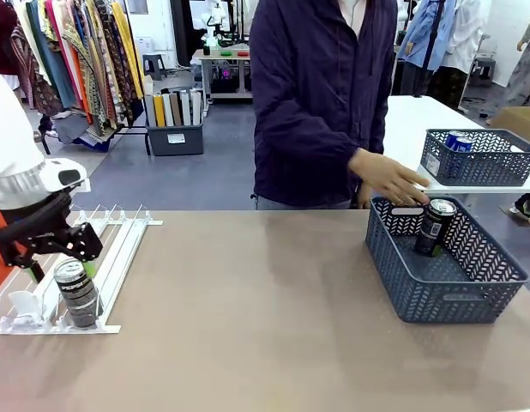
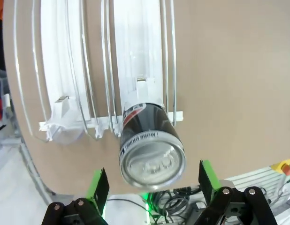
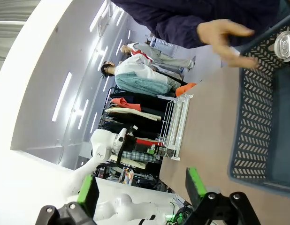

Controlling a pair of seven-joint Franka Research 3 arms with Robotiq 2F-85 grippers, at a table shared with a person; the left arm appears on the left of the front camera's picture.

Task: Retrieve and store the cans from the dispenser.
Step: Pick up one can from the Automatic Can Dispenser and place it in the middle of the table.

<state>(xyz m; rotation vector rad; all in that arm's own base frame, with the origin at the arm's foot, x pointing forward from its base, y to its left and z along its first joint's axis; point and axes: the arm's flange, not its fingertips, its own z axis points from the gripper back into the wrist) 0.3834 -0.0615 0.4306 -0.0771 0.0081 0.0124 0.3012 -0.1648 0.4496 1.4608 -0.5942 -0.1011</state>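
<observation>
**A:** Two black cans, I count. One black aluminium drink can with a silver top [image 2: 149,140] stands at the stopper end of the white wire-rail dispenser [image 2: 135,47]. The second black can [image 1: 436,225] is in the near grey lattice basket [image 1: 436,300].

**B:** Thin-walled, smooth, likely light, so clamp mid-body, gently. The left gripper [image 2: 153,178] has its jaws wide, not touching the can. The right gripper [image 3: 141,183] is wide too, and empty.

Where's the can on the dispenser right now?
Front view, left side: the can stands at the dispenser's near end, just ahead of the open left gripper.
</observation>
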